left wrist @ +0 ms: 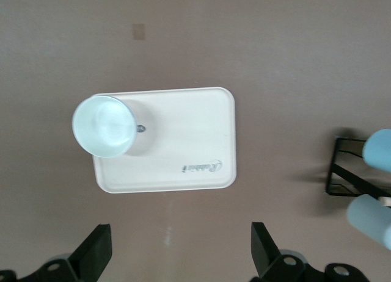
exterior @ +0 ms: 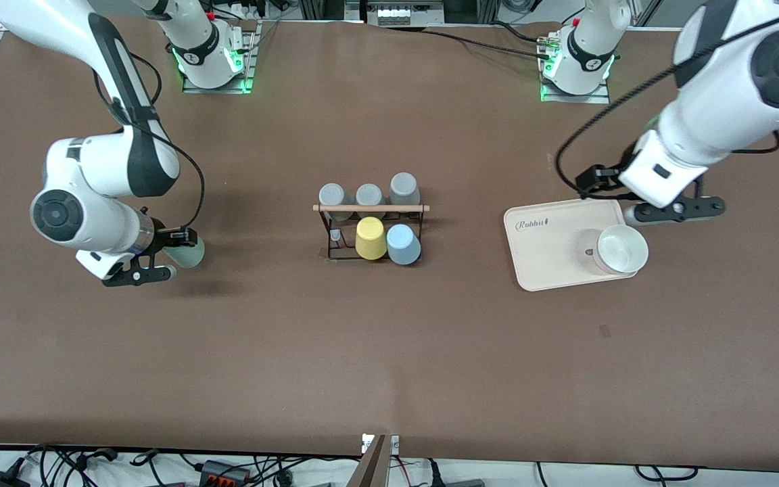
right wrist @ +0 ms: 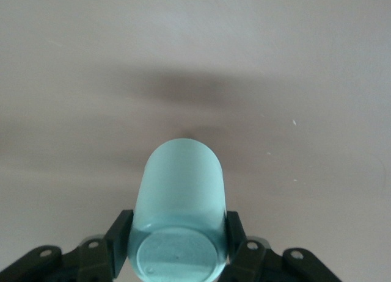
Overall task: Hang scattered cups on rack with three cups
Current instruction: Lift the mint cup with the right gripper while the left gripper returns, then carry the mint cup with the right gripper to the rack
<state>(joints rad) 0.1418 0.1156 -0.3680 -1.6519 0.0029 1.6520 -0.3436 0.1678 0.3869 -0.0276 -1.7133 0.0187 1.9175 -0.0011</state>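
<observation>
The pale mint green cup (exterior: 186,252) lies on its side, held well above the table toward the right arm's end. My right gripper (exterior: 172,256) is shut on it, and the right wrist view shows the fingers (right wrist: 120,234) pressed against both sides of the cup (right wrist: 180,196). The black wire rack (exterior: 370,208) stands mid-table. The light blue cup (exterior: 404,244) hangs upside down on its near row. My left gripper (exterior: 677,211) hovers open and empty (left wrist: 181,248) by the tray's far corner.
Three grey cups (exterior: 369,195) sit on the rack's far row and a yellow cup (exterior: 370,238) beside the light blue one. A cream tray (exterior: 552,243) toward the left arm's end holds a whitish cup (exterior: 618,249). The rack's end (left wrist: 339,172) shows in the left wrist view.
</observation>
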